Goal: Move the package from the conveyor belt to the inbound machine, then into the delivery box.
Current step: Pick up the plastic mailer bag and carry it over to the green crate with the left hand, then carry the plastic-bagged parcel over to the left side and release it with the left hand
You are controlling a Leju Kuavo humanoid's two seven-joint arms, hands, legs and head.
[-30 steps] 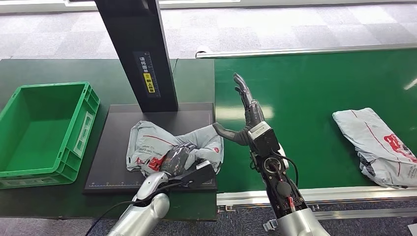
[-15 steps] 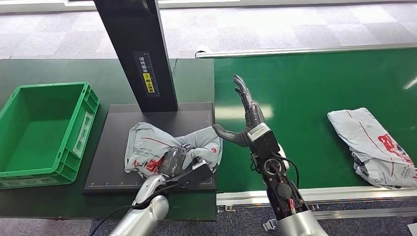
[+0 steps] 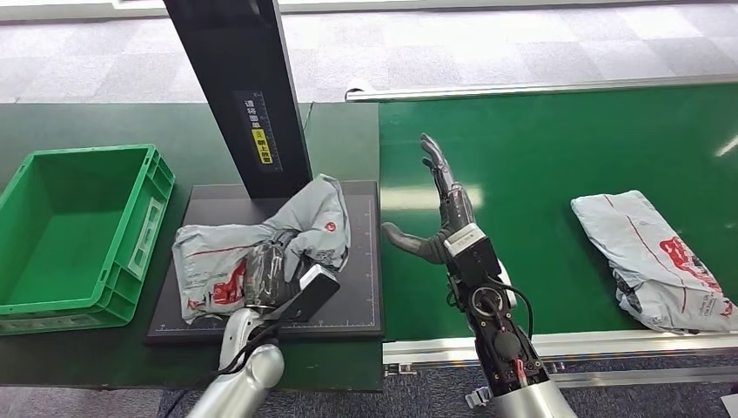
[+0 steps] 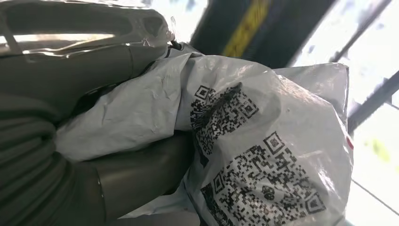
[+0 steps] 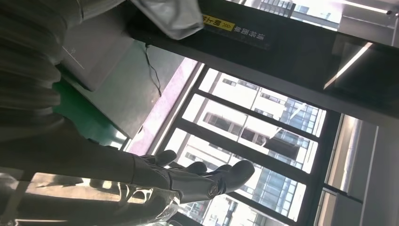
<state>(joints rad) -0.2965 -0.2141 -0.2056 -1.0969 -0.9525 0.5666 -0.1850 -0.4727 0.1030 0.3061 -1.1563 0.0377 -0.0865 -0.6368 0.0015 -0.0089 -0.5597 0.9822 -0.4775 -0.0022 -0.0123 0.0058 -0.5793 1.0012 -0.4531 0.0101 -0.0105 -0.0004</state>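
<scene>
In the head view, the package [image 3: 261,248] is gripped by the left hand [image 3: 265,274] and has been lifted and carried over the black scanner plate [image 3: 357,296] toward its left edge; a second ago it lay bunched nearer the plate's right edge. One flap is now lifted against the base of the black post [image 3: 239,96]. The right hand [image 3: 439,218] is held flat and wide over the belt [image 3: 540,148] beside the plate's right edge, holding nothing, and has drawn back slightly toward the robot. The second package [image 3: 657,261] has been carried a little leftward on the belt. The bin [image 3: 139,252] stands just left of the plate. The scan step is judged finished and the transfer to the bin begun.

In the left wrist view, the package's white film and printed codes are seen pressed between the thumb [image 4: 141,174] and the hand's cover, so a firm hold is judged.

In the right wrist view, the dark fingers [image 5: 197,181] are seen stretched out with nothing in them.
</scene>
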